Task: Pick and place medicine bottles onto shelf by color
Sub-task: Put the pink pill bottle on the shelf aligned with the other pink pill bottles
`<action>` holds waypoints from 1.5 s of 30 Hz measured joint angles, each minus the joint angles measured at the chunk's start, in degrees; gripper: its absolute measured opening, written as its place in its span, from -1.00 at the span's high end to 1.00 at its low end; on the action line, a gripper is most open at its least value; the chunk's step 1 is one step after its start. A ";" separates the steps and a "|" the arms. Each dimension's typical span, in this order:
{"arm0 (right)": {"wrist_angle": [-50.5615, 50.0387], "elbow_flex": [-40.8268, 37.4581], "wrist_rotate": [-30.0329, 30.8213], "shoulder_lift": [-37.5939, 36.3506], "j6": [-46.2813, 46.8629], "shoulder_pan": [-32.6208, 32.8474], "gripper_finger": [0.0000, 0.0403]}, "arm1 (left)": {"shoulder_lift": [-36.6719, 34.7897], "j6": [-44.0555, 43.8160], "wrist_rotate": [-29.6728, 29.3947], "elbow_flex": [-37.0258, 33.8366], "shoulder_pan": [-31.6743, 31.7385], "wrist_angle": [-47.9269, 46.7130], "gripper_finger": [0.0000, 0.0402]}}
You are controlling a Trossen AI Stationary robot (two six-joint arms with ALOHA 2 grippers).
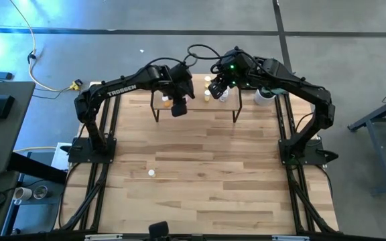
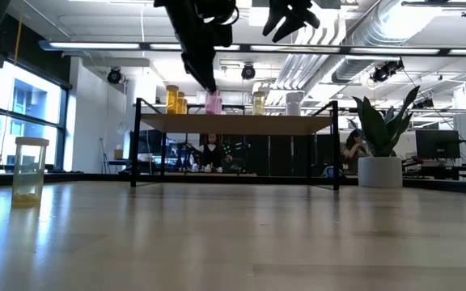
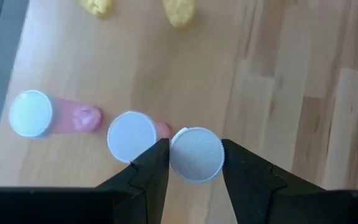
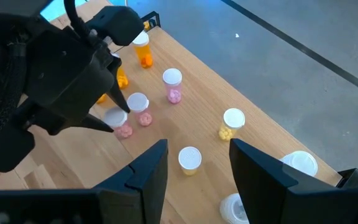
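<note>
**Ann:** Dark fingers of the left gripper fill the bottom of the wrist view, and they're pinching the white cap of a pink bottle right between them!

**Bo:** And straight below, the shelf. Looks like the placing step to me, the bottle coming down onto the board.

**Ann:** Agreed. At nine o'clock from the held cap, touching or nearly so, stands a second pink bottle, and farther along nine o'clock a third. Pinks are lining up.

**Bo:** Up at twelve o'clock, two yellow bottles farther along the board. From the table-level camera the left gripper hangs just above the pink bottle on the shelf.

**Ann:** Next, I'd say: set it flat, let go, lift straight up without knocking the neighbour over.

**Bo:** Right gripper? Fingers spread, holding nothing, hovering over the shelf's other end with a yellow bottle below its fingers.

**Ann:** One lone bottle waits on the table, well apart, at six o'clock from the shelf.
</note>
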 joint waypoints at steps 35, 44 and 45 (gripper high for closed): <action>-0.24 0.00 0.02 0.00 0.00 0.00 0.19 | 0.02 -0.92 1.78 0.00 0.13 -0.20 0.27; -0.22 0.00 0.01 0.00 0.00 0.00 0.19 | 0.02 -1.97 1.20 0.00 0.13 0.01 -0.01; -0.22 -0.02 0.02 0.00 0.00 0.00 0.19 | 0.02 -1.98 0.54 0.00 0.11 0.02 -0.04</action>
